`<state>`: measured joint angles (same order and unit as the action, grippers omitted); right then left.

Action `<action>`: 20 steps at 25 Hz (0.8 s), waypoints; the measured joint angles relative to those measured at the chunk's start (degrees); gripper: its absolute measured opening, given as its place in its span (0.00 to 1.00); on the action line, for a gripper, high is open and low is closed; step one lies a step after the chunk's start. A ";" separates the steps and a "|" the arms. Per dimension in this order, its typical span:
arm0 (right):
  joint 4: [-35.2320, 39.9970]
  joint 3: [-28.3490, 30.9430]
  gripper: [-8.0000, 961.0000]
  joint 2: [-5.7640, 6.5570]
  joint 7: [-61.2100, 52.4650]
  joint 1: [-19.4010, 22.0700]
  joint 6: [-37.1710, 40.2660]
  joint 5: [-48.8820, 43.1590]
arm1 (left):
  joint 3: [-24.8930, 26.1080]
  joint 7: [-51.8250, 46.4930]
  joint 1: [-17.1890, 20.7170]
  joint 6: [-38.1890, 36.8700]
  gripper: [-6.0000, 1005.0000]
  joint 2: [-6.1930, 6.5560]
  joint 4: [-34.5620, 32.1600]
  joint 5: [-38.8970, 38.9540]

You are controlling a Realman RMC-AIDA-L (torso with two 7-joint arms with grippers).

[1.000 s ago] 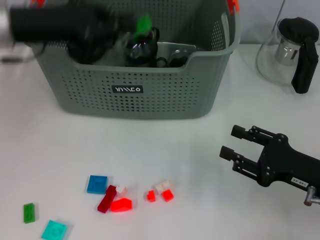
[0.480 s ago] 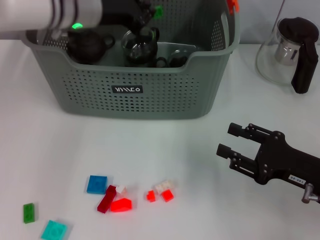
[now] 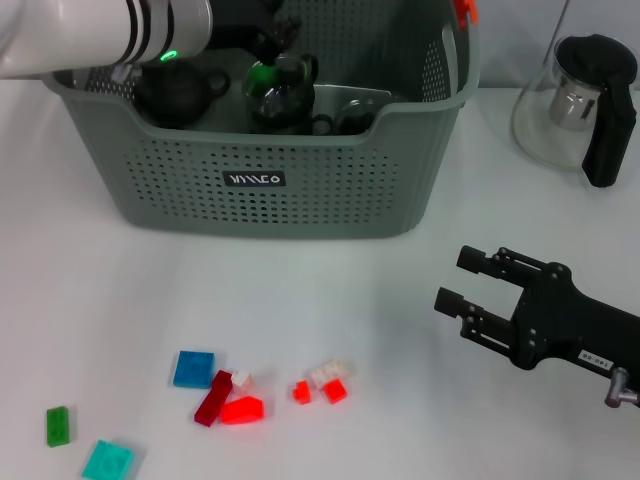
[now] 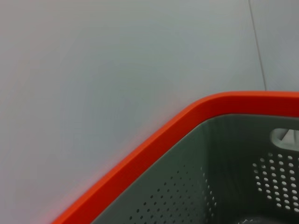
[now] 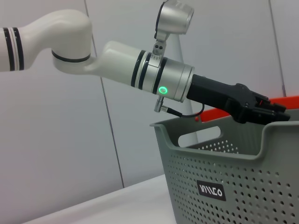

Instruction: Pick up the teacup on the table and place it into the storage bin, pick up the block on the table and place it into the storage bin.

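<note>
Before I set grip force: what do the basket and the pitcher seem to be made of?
The basket looks like matte grey-green moulded plastic, its walls punched with even holes. The pitcher looks like clear glass, see-through and glossy, with a black handle, probably plastic.

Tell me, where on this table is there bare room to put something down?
The widest bare patch lies between the storage bin and the scattered blocks. Another lies between the bin and the right claw, below the glass pitcher. The bin is crowded: dark teaware, with the left claw above it.
</note>
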<state>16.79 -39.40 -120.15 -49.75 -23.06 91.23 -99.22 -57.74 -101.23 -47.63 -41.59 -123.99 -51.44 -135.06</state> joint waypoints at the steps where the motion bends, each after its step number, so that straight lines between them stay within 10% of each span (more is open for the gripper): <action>1: 0.00 0.00 0.67 0.00 0.00 0.06 0.00 0.00 | 0.01 -0.25 0.11 0.02 0.24 -0.05 -0.05 -0.02; 13: 0.00 0.03 0.67 0.07 0.00 0.41 -0.04 -0.01 | 5.31 3.55 15.99 -26.00 0.51 0.69 -15.76 23.06; 20: 0.00 0.02 0.67 0.09 0.00 0.02 -0.57 -0.04 | 22.05 24.90 21.98 -50.45 0.64 1.30 -3.30 24.20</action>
<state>16.79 -39.38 -120.06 -49.75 -23.03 90.67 -99.26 -35.69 -76.33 -25.64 -92.04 -122.68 -54.74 -110.87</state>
